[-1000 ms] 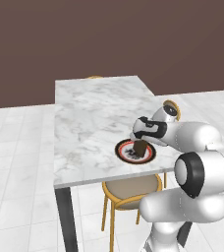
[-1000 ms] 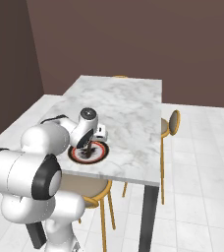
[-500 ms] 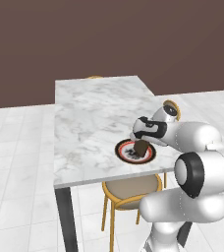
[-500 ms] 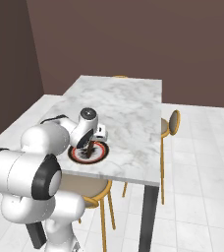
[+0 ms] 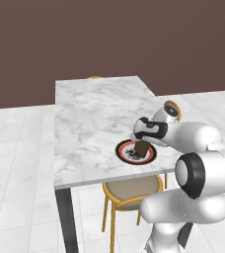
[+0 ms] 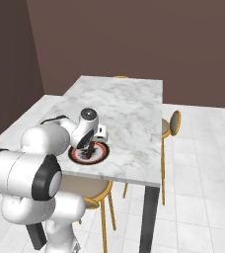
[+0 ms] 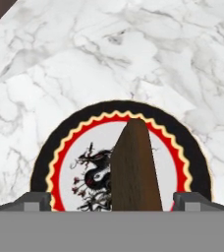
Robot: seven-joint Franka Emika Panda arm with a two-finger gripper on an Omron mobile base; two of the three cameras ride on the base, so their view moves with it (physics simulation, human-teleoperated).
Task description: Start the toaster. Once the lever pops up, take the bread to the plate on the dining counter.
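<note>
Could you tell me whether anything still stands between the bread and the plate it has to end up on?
Nothing visible does. The bread stands on edge over the white centre of the plate on the dining counter, between the wide-open fingertips of the gripper. Whether its lower edge touches the plate cannot be told.

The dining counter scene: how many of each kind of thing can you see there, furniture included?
Dining counter: 1
Plate: 1
Bread: 1, standing on the plate between the open gripper's fingers
Chairs: 3, one at the near edge, one at the right side, one at the far end
Total: 6
</note>
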